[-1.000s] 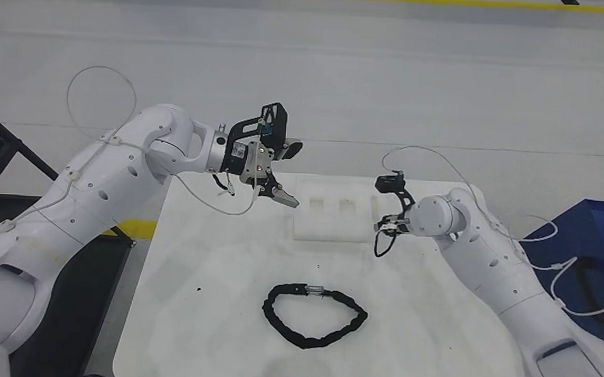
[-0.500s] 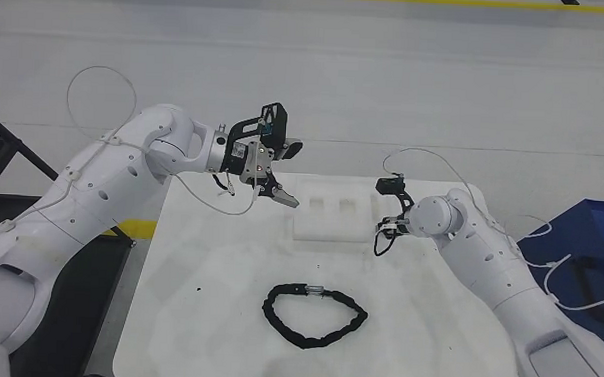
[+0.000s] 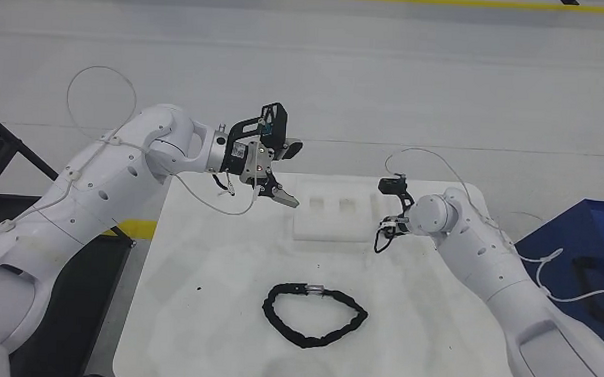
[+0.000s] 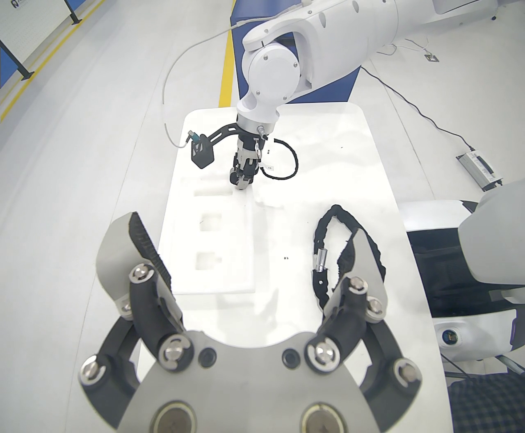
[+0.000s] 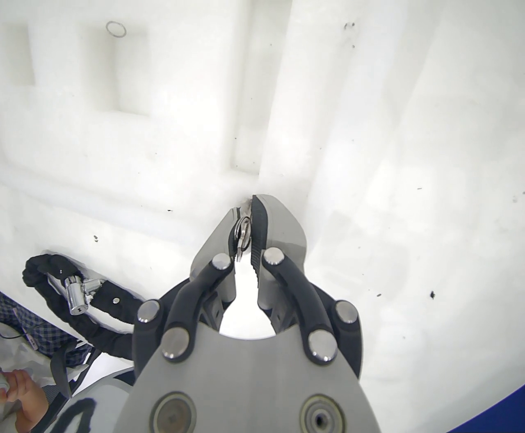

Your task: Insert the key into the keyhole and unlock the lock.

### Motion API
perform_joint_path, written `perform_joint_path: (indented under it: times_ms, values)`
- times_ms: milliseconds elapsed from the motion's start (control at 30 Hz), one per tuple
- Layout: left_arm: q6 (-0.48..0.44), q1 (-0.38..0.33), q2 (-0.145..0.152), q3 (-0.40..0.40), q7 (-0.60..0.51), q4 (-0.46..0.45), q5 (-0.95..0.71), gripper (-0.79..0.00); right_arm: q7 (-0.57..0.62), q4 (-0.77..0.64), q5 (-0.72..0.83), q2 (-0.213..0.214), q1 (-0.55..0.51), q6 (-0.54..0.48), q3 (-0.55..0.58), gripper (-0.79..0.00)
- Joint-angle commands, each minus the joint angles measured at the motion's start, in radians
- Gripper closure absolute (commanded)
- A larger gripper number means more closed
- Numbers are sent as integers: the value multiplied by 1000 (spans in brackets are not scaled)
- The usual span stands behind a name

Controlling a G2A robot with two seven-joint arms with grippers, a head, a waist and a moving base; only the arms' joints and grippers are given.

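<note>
- Your right forearm shifts slightly; the right claw (image 5: 246,213) grasps the key (image 5: 242,235).
- Lift gently, keeping the pinch; the lock (image 5: 78,297) lies well apart.
- Your left claw (image 4: 242,229) hangs released.

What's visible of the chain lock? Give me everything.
The chain lock is a chain in a black fabric-like sleeve, lying flat as a closed loop on the white table. A short shiny metal cylinder joins its two ends, on the side facing the white foam block. It lies apart from the block; only the table touches it. The keyhole cannot be made out.
</note>
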Motion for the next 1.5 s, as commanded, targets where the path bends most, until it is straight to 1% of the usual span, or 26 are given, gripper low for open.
perform_joint_path:
  times_ms: [0,167,333,533,667,767,867,1033,1200,1300,1367,1467]
  values:
    - [0,0,0,0,0,0,0,-785,7,3,-6,-3,7,5,-1,0]
    - [0,0,0,0,0,0,0,-785,42,-25,-35,-4,20,34,-1,0]
    - [0,0,0,0,0,0,0,-785,89,-91,-62,7,17,72,20,0]
    - [0,0,0,0,0,0,0,-785,149,-204,-73,34,-10,94,73,0]
    - [0,0,0,0,0,0,0,-785,188,-314,-54,59,-52,86,131,0]
    - [0,0,0,0,0,0,0,-785,218,-403,7,82,-104,45,200,0]
    - [0,0,0,0,0,0,0,-785,240,-481,120,106,-172,-49,283,0]
    - [0,0,0,0,0,0,0,-785,278,-539,293,133,-272,-189,386,0]
    - [0,0,0,0,0,0,0,-785,306,-588,447,157,-354,-292,483,0]
    - [0,0,0,0,0,0,0,-785,339,-612,631,168,-413,-403,548,0]
    - [0,0,0,0,0,0,0,-785,352,-613,646,179,-432,-413,584,0]
    - [0,0,0,0,0,0,0,-785,365,-619,755,186,-469,-457,619,0]
